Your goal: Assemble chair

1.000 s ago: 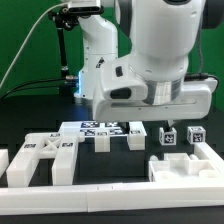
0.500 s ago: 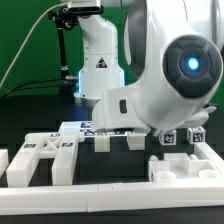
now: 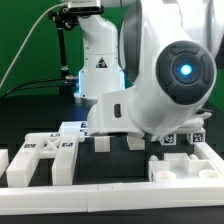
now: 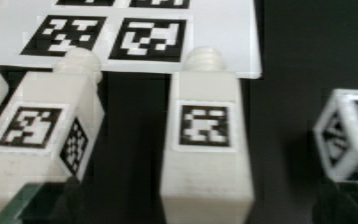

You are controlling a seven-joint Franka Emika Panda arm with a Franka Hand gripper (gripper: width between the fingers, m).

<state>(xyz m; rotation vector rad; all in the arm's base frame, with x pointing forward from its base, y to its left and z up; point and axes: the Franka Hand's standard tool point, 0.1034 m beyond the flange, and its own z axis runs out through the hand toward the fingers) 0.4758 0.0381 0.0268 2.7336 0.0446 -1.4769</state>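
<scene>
The chair parts lie loose on the black table. In the wrist view two white legs with tags lie side by side, one directly under the gripper point(image 4: 202, 125) and one beside it point(image 4: 51, 115). A small tagged cube point(image 4: 350, 135) sits on the other side. My gripper point(image 4: 194, 212) is open; its dark fingertips point(image 4: 30, 206) show faintly on either side of the middle leg, not touching it. In the exterior view the arm's wrist hides the gripper; the legs' ends point(image 3: 101, 142) show below it. A frame of two thick, joined bars lies at the exterior view's left.
The marker board point(image 4: 140, 35) lies just beyond the legs' ends; it also shows in the exterior view point(image 3: 70, 128). A blocky white part point(image 3: 185, 162) and two small cubes point(image 3: 172, 139) sit at the exterior view's right. A low white rail point(image 3: 110, 190) borders the front.
The arm has turned and dropped lower over the two legs. Its wrist now covers the marker board's tags and part of the cubes in the exterior view.
</scene>
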